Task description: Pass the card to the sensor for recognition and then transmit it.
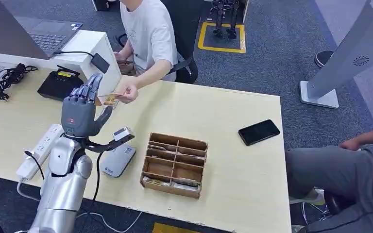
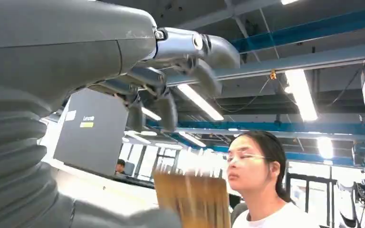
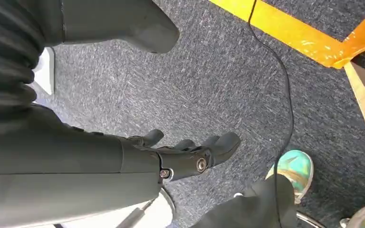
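Observation:
My left hand (image 1: 82, 112) is raised over the table's left part with its fingers partly curled and its thumb out to the side. Just beyond it a brown card (image 1: 110, 100) is pinched by the hand (image 1: 127, 91) of a person in a white shirt across the table. In the left wrist view the card (image 2: 192, 199) is blurred, near my thumb and well apart from my fingers (image 2: 166, 107). The grey-white sensor (image 1: 118, 160) lies flat on the table below my wrist. My right hand (image 3: 190, 154) hangs over the carpet, its fingers loosely extended and holding nothing.
A wooden compartment box (image 1: 175, 165) stands right of the sensor and a black phone (image 1: 259, 132) lies further right. A power strip (image 1: 41, 150), a black device (image 1: 60, 82) and a white stand (image 1: 85, 46) are at the left. A seated person's legs (image 1: 335, 170) are by the table's right edge.

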Robot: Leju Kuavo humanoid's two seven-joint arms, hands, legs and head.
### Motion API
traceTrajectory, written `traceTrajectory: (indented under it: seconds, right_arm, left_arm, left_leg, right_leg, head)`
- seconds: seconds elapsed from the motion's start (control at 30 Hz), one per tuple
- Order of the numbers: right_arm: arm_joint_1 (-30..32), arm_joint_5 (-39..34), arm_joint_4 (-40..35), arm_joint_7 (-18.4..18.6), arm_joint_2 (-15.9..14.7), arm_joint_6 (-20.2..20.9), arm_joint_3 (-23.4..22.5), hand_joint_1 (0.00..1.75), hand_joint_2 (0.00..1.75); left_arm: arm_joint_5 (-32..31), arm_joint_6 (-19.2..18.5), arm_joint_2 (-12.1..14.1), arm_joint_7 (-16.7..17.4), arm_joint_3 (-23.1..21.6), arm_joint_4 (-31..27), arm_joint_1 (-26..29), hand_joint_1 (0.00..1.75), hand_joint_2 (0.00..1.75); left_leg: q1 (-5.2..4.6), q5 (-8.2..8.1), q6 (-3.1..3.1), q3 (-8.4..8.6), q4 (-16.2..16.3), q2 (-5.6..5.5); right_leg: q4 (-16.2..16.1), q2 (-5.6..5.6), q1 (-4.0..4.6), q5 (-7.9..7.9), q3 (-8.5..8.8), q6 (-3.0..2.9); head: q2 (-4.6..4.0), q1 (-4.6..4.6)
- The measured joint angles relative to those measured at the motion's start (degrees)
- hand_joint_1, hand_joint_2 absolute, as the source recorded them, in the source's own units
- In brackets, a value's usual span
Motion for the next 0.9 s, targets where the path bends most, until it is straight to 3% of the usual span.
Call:
traceTrajectory:
  seconds: [0.1, 0.2, 0.3, 0.47, 0.57, 0.63, 0.9]
  right_arm:
    - [-0.01, 0.0, 0.0, 0.09, 0.02, 0.0, 0.0, 0.0, 1.75]
    - [0.06, 0.0, 0.0, 0.79, 0.0, -0.07, 0.0, 0.0, 1.75]
    - [0.15, 0.0, 0.0, 0.85, 0.0, -0.09, 0.0, 0.0, 1.75]
    - [0.23, 0.0, 0.0, 0.76, 0.0, -0.11, 0.0, 0.0, 1.75]
    - [0.22, -0.28, 0.0, 0.33, 0.04, -0.26, -0.09, 0.0, 1.75]
    - [0.24, -0.79, 0.0, 0.09, 0.28, -0.94, -0.5, 0.0, 1.75]
    - [0.56, -1.14, 0.0, 1.01, 0.57, -1.25, -1.57, 0.0, 1.75]
  left_arm:
    - [0.55, -0.81, -0.2, 0.0, 0.0, 0.0, -0.02, 0.0, 1.75]
    - [4.95, -7.09, -1.16, 0.0, 0.0, -0.04, -0.14, 0.0, 1.75]
    - [6.36, -11.05, -2.34, 0.22, 0.0, -0.15, -0.19, 0.0, 1.75]
    - [8.77, -13.16, -4.07, 0.41, 0.0, -0.66, -0.22, 0.0, 1.75]
    - [13.78, -17.91, -4.54, -2.76, 0.0, -1.07, -0.16, 0.0, 1.75]
    - [17.85, -22.48, -4.66, -6.81, -0.59, -2.01, 0.65, 0.0, 1.75]
    - [19.37, -26.99, -4.63, -12.02, -7.17, -5.9, 6.1, 0.0, 1.75]
  left_leg:
    - [0.0, 0.0, 0.0, 0.0, 0.0, 0.0]
    - [0.0, 0.0, 0.0, 0.0, 0.0, 0.0]
    - [0.0, 0.0, 0.0, 0.0, 0.0, 0.0]
    - [-0.01, 0.0, 0.0, -0.01, 0.0, 0.0]
    - [0.0, 0.0, 0.01, -0.01, 0.0, 0.0]
    - [0.0, -0.01, 0.01, -0.01, 0.0, 0.0]
    - [-0.02, -0.02, 0.03, -0.05, 0.0, 0.0]
  right_leg:
    - [0.0, 0.0, 0.0, 0.0, -0.01, 0.0]
    - [0.0, -0.01, 0.0, 0.0, 0.0, 0.0]
    - [0.0, 0.0, 0.0, 0.0, 0.0, 0.0]
    - [0.0, -0.01, 0.0, 0.0, 0.0, 0.0]
    - [0.0, 0.0, 0.0, 0.0, 0.0, 0.0]
    - [0.0, 0.0, 0.0, 0.0, 0.0, 0.0]
    - [-0.03, -0.01, -0.02, -0.02, -0.04, 0.01]
  head:
    - [0.0, 0.0]
    - [0.0, 0.02]
    - [0.0, 0.0]
    - [0.0, 0.0]
    - [0.0, 0.02]
    - [0.0, 0.0]
    - [0.0, 0.0]
